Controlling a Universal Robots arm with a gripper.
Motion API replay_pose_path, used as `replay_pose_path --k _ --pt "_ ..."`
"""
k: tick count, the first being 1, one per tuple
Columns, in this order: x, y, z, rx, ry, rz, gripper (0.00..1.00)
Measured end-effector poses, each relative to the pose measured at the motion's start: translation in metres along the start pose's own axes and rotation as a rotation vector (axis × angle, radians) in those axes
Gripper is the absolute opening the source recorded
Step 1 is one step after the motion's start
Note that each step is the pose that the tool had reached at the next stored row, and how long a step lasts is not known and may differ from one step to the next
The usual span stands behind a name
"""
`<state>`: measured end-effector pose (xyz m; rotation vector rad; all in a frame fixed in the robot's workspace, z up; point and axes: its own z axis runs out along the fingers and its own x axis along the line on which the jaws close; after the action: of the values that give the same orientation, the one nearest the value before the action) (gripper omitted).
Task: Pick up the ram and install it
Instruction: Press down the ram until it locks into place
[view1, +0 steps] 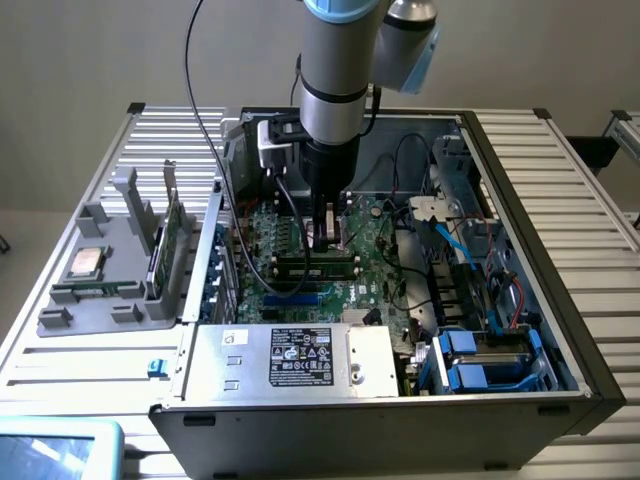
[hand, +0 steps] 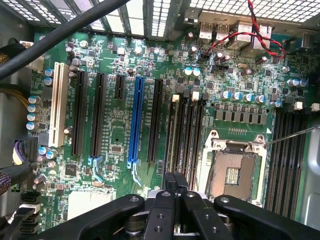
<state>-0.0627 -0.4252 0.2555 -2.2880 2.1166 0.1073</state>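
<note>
The ram (view1: 300, 266), a long dark-green stick with black chips, stands on edge in the black memory slots of the motherboard (view1: 375, 235) inside the open computer case. My gripper (view1: 325, 244) comes straight down onto the stick's middle with its fingers together at the top edge. From the wrist, my gripper (hand: 176, 179) is shut at the near end of the memory slots (hand: 187, 130), beside the empty processor socket (hand: 235, 170). The part of the stick between the pads is hidden.
A grey tray (view1: 70, 310) at the exterior view's left holds a square silver processor chip (view1: 85, 262) and a taller green card (view1: 168, 245). Black cables (view1: 275, 215) hang close to the arm. The power supply (view1: 290, 355) and blue drive bays (view1: 490, 360) line the case front.
</note>
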Motion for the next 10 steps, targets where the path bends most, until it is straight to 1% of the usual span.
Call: replay_pose_path --k 10 --pt "0.0000 0.0000 0.0000 0.0002 -0.0001 0.003 0.09"
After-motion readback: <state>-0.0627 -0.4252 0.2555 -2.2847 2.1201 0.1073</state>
